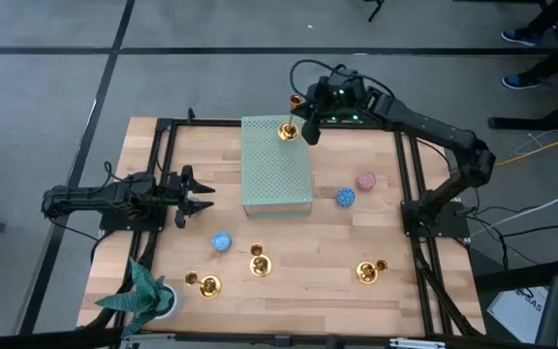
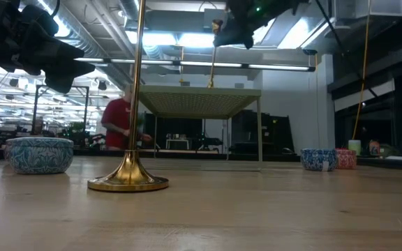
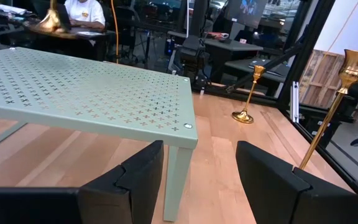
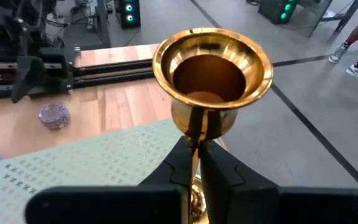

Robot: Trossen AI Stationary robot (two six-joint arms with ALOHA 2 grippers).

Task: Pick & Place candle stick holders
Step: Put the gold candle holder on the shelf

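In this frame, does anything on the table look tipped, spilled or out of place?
Nothing stands out. The right gripper holds one gold candle stick holder upright over the pale green perforated metal stand; three others stand on the wooden table.

Your right arm reaches in from the table's right edge, elbow bent near that side, forearm stretched diagonally to the far edge. Right gripper (image 1: 309,126) sits raised at the far end of the table; in the right wrist view its fingers (image 4: 219,169) are pinched tight together around a slim gold stem, held upright. The low view shows this gripper high up, well above the tabletop.

Your left arm lies low along the left edge, forearm level, pointing inward. Left gripper (image 1: 194,197) has its fingers (image 3: 132,180) half open, nothing between them.
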